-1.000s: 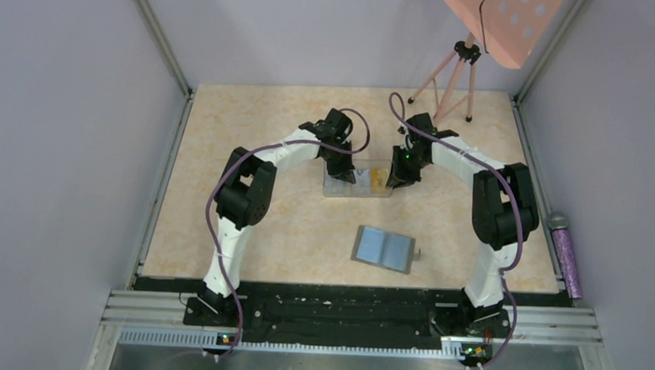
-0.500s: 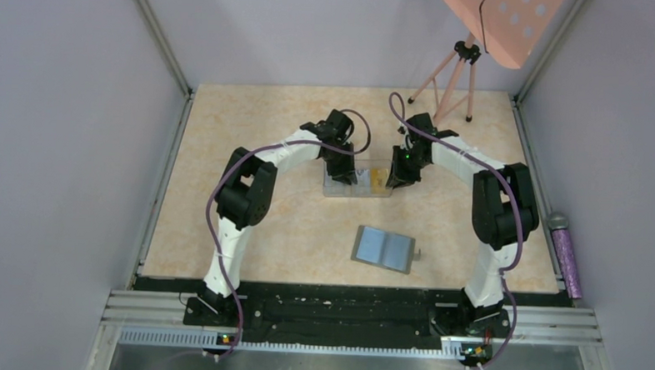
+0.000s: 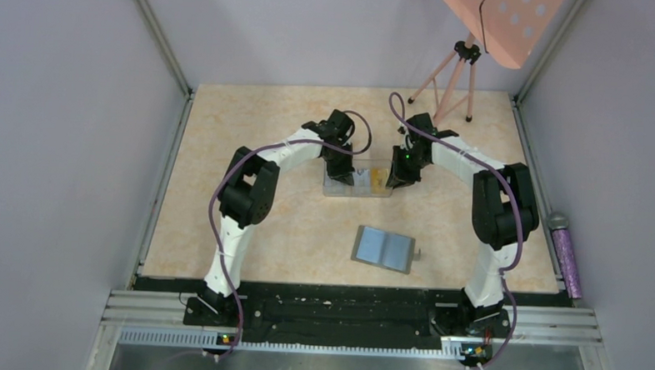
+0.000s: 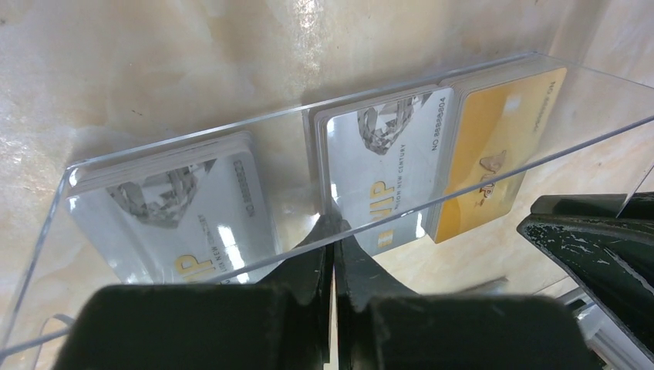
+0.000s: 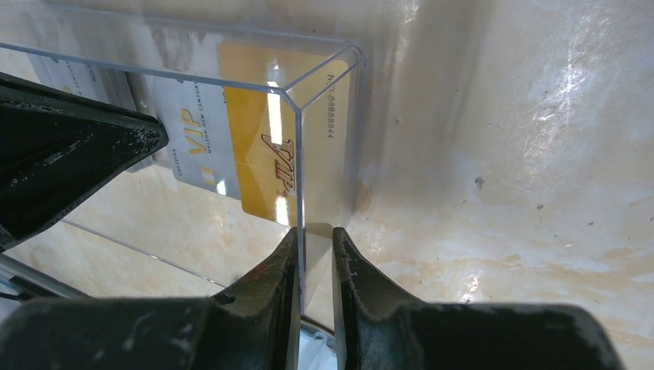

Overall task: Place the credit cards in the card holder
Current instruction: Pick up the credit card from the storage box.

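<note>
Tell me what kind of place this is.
Probably a robot test cell: grey walls enclose the table, left arm and right arm are bolted to a rail, a tripod stands behind.

Both arms crowd the clear box (image 3: pixel 372 189). The left gripper (image 4: pixel 333 231) is shut by the cards inside it and the right gripper (image 5: pixel 315 239) pinches its right end. Bare table (image 3: pixel 226 147) to the left, wallet (image 3: pixel 383 248) lying nearer, tripod (image 3: pixel 445 82) far right.

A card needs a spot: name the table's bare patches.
Bare: left of the wallet up to the left arm; the strip between wallet and clear box; the far left corner. Crowded: at the box, under both arms, and by the tripod.
</note>
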